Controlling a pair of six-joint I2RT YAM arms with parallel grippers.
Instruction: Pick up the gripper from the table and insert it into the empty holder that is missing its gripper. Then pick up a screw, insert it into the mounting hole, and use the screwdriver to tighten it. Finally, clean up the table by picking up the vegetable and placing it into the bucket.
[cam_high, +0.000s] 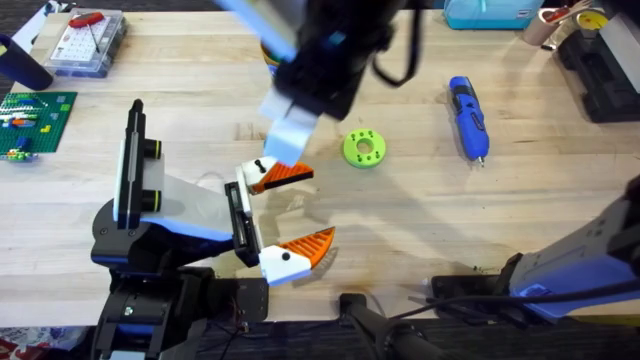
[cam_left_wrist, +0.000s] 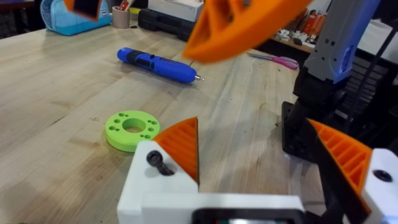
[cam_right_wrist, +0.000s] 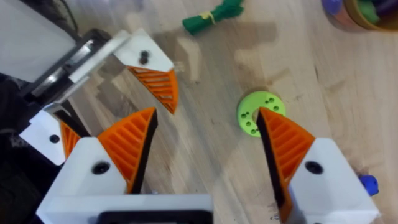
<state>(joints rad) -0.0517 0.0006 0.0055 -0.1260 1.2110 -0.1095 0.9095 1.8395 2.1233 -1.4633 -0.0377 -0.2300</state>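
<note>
The right pincer (cam_right_wrist: 205, 118) hovers wide and empty just above the holder (cam_high: 190, 205). The left pincer (cam_left_wrist: 255, 124) is likewise wide and empty. The gripper (cam_right_wrist: 155, 84) sits in the holder's mount, with a black screw (cam_right_wrist: 144, 56) standing in its white base, apparently untightened. The screwdriver (cam_high: 468, 120) lies well apart on the table (cam_high: 420, 230). Risk: a descending finger may knock the loose screw out or unseat the gripper. The vegetable (cam_right_wrist: 214, 15) lies near the bucket (cam_right_wrist: 367, 12).
</note>
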